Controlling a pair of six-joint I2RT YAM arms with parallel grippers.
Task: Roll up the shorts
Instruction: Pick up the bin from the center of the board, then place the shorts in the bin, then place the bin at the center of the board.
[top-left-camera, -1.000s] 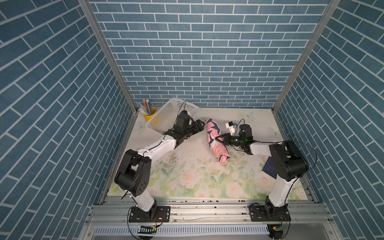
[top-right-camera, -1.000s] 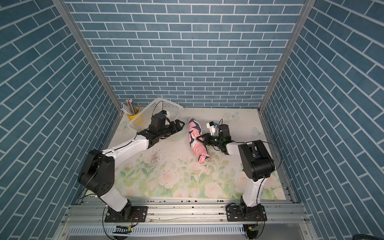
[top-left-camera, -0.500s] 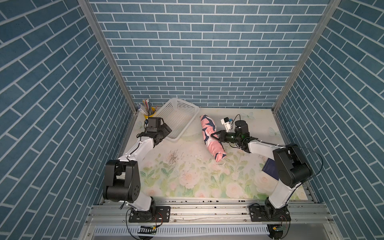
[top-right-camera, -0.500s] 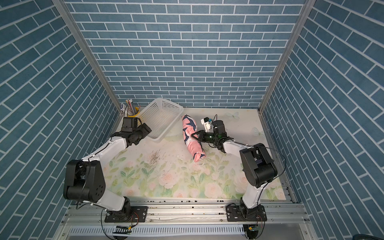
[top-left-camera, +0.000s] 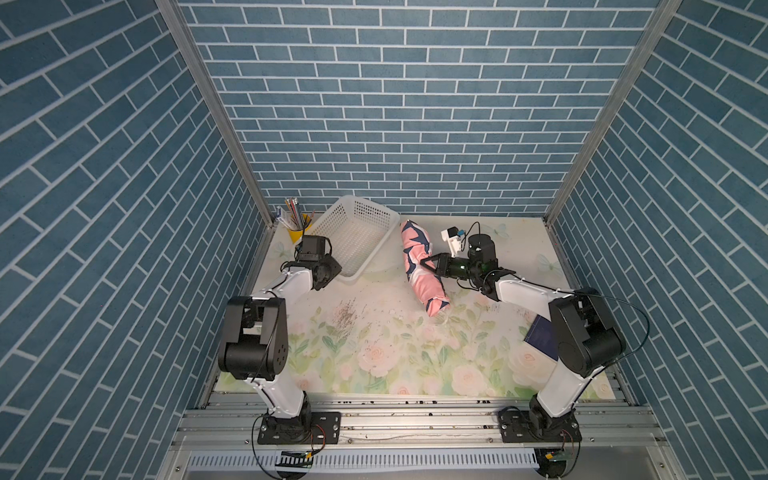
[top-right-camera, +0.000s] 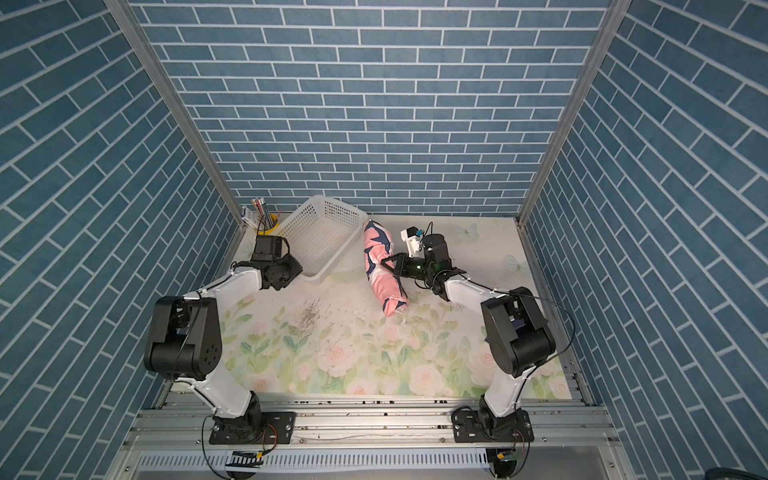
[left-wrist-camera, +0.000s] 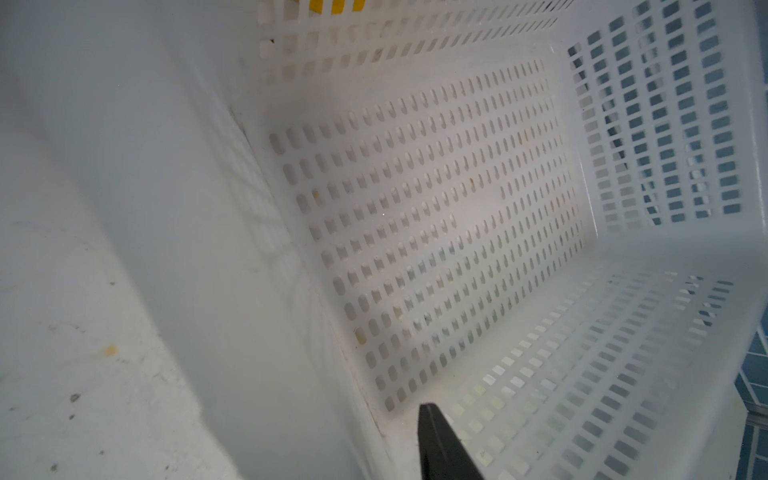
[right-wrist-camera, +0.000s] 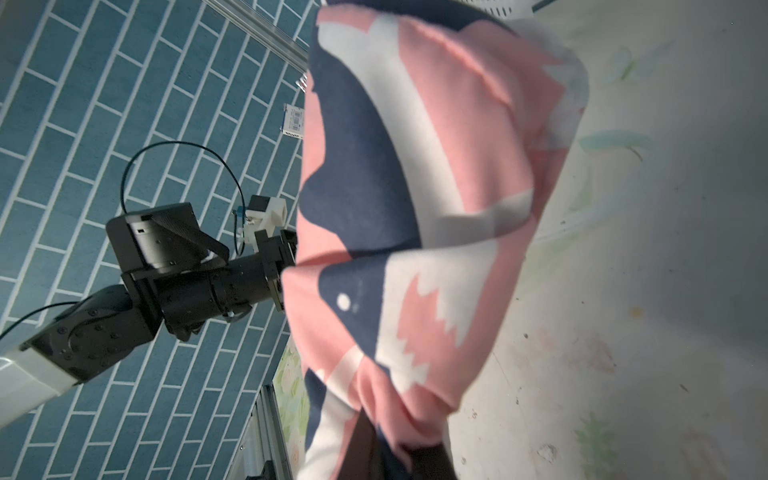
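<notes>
Shorts (top-left-camera: 432, 291) look fully rolled, a tube lying on the floral mat (top-left-camera: 374, 332) just beside the white basket (top-left-camera: 376, 208), right gripper (top-left-camera: 424, 264) clamped on its middle, left gripper (top-left-camera: 337, 271) at the basket corner, grip unclear; likely only the move into the basket and release left

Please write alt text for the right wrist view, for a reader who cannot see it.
Rolled pink shorts with navy and white sharks fill the frame, pinched by the right gripper. Behind them: the left arm, a blue brick wall.
</notes>
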